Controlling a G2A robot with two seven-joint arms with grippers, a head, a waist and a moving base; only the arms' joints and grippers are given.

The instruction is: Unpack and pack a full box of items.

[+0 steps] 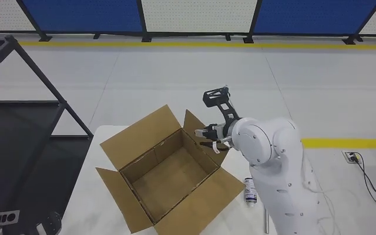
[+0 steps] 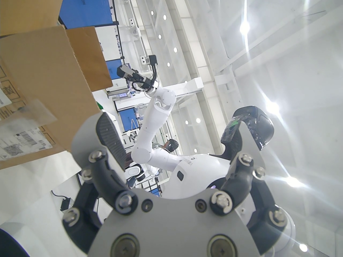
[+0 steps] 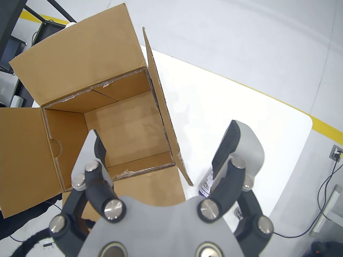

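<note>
An open cardboard box (image 1: 141, 138) stands on the white table (image 1: 97, 197), its flaps spread and its brown floor (image 3: 120, 124) bare. My right gripper (image 3: 163, 129) hangs open above the box's right-hand wall and flap, with nothing between its fingers; from the top it shows on the raised arm (image 1: 208, 138). A small white bottle (image 1: 251, 192) with a blue label lies on the table to the right of the box, partly behind one finger (image 3: 206, 185). My left gripper (image 2: 171, 124) is open and empty, pointing up beside the box's labelled outer wall (image 2: 53, 68).
A black metal rack (image 1: 29, 135) stands left of the table. The table's rounded right corner (image 3: 308, 118) is well away from the bottle. A wall socket with cables (image 1: 351, 157) sits on the floor by the yellow line (image 1: 341, 143).
</note>
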